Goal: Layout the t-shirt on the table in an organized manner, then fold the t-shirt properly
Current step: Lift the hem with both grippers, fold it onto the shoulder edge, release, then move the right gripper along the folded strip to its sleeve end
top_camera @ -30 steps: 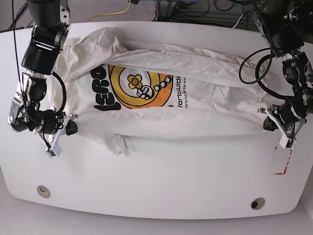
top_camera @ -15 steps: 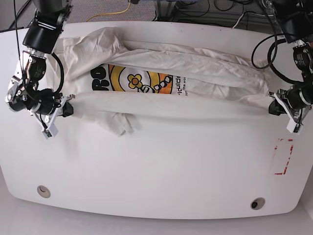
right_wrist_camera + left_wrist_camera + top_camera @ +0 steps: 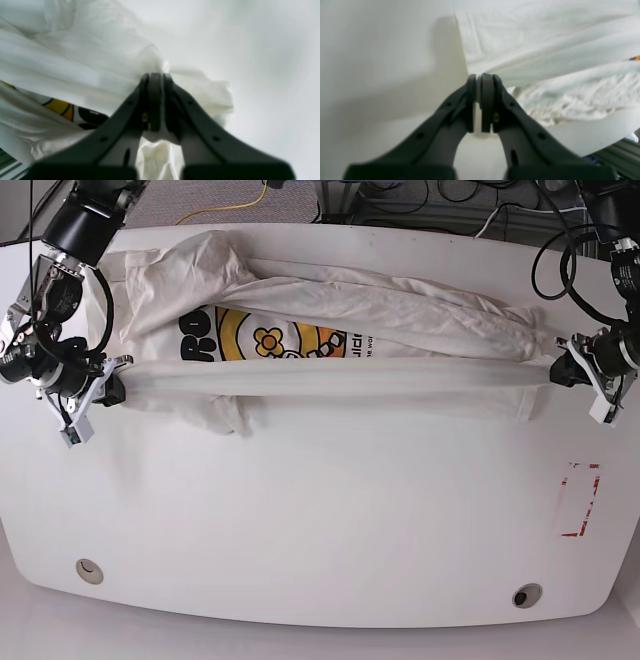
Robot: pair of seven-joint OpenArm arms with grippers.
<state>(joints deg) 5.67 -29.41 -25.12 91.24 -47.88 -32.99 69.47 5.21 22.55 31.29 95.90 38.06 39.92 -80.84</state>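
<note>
Since a second ago, the near edge of the t-shirt point(image 3: 330, 345) has been carried toward the far edge of the surface point(image 3: 320, 520), covering more of the orange print. Soft, creased white cotton lies along the far half, its lifted edge stretched taut. One lengthwise fold is underway; a sleeve dangles, further folds remain. Left tool point(image 3: 568, 367) and right tool point(image 3: 108, 387) each stay clenched on cloth.
</note>
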